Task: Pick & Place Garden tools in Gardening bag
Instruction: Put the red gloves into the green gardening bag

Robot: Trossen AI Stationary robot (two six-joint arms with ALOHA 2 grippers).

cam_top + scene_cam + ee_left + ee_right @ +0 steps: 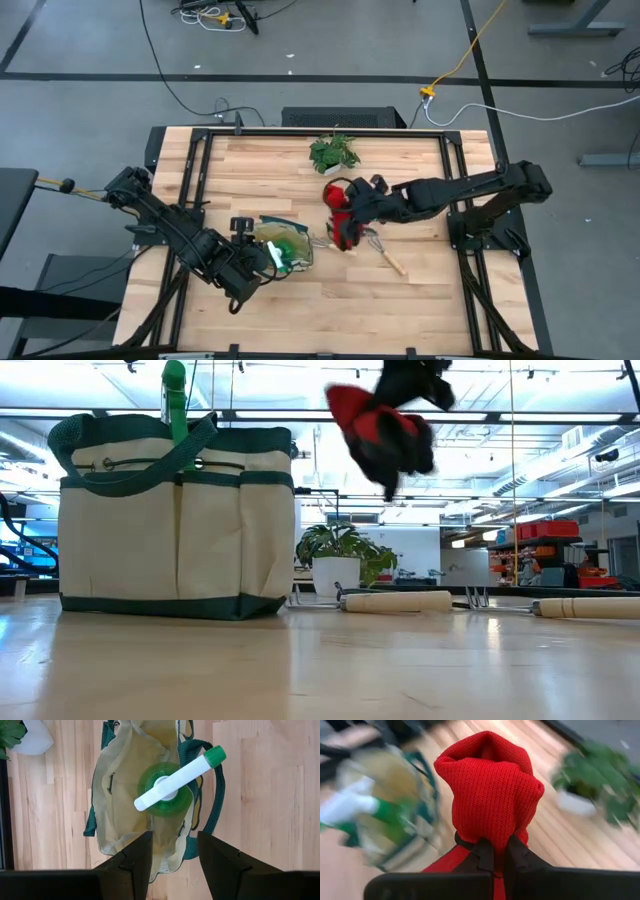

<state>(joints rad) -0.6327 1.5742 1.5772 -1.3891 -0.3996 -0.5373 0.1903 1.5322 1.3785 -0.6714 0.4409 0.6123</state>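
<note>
Red gloves [490, 795] — coarse knitted cloth, matt. Gardening bag [175, 525] — soft cream fabric with woven green trim. Green translucent piece [165, 795]: glossy plastic, its white stem smooth. Table [420, 290]: pale wood planks, lightly sheened.

On the tabletop [420, 290] the bag [283, 245] sits left of centre with a sprayer [290, 248] in it, the plant [334, 152] behind, two wooden-handled tools [385, 255] to its right, gloves [342, 220] held above them.
</note>
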